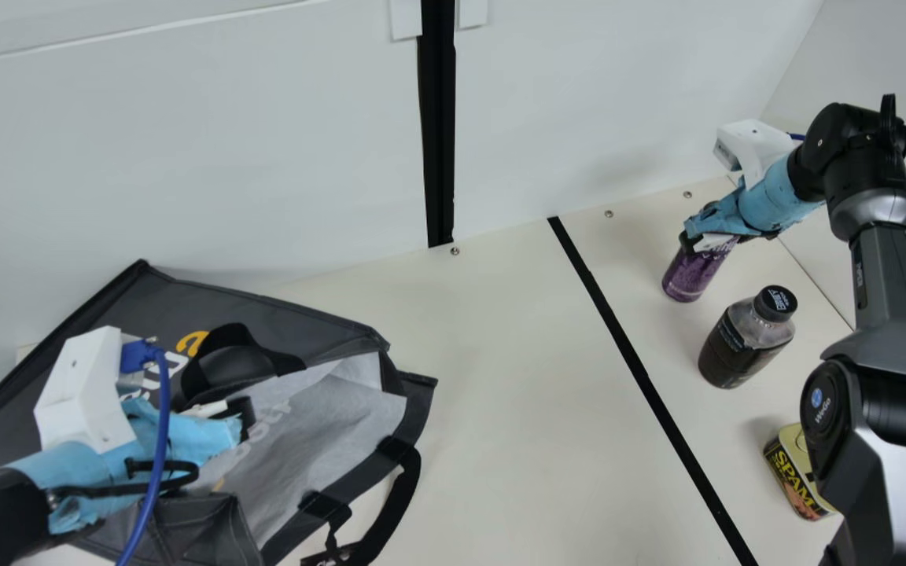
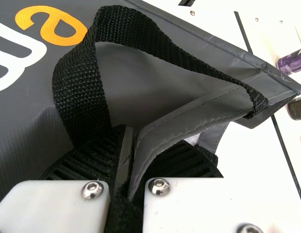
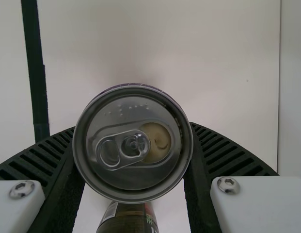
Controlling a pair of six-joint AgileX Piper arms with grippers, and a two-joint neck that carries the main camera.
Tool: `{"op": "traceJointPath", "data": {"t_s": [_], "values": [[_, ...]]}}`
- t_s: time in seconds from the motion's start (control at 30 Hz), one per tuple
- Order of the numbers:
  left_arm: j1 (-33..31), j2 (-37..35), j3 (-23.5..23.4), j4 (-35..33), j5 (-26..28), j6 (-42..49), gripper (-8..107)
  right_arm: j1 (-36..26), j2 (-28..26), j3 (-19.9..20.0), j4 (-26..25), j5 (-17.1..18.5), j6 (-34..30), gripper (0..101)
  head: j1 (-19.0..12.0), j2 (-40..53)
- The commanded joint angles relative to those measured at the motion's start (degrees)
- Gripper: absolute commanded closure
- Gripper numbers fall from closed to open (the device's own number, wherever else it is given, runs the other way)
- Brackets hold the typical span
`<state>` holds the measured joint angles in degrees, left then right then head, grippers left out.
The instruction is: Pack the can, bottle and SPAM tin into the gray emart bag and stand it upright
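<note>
The right gripper is gripping the purple can near its top, ribbed black fingers pressing both sides of the round metal lid, whose ring tab is lying flat. The left gripper is pinching a fold of the gray bag, which is lying slanted and slack, its smooth dark skin creasing around a pale, wrinkled panel; a coarsely woven black strap is looping beside the fold. Near the can, the dark, round-shouldered bottle is standing upright, and the rounded, boxy tin is sitting beyond it. The smooth cream table is carrying a black strip and meeting a plain pale wall.
</note>
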<state>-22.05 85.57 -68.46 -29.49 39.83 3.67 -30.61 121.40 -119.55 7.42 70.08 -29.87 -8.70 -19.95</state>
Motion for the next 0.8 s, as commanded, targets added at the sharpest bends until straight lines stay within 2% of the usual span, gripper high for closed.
{"op": "traceJointPath", "data": {"t_s": [0.0,0.33,0.77], "values": [[0.0,0.0,0.0,0.0,0.0,0.0,107,-0.02,-0.8,0.23,0.33,-0.18,-0.34,101,-1.3,-0.05],[0.0,0.0,0.0,0.0,0.0,0.0,107,0.41,-6.0,2.71,0.35,-0.18,-1.76,101,-1.3,-0.05],[0.0,0.0,0.0,0.0,0.0,0.0,107,1.9,-16.03,9.99,-0.54,-0.18,-3.76,101,-1.3,-0.05]]}}
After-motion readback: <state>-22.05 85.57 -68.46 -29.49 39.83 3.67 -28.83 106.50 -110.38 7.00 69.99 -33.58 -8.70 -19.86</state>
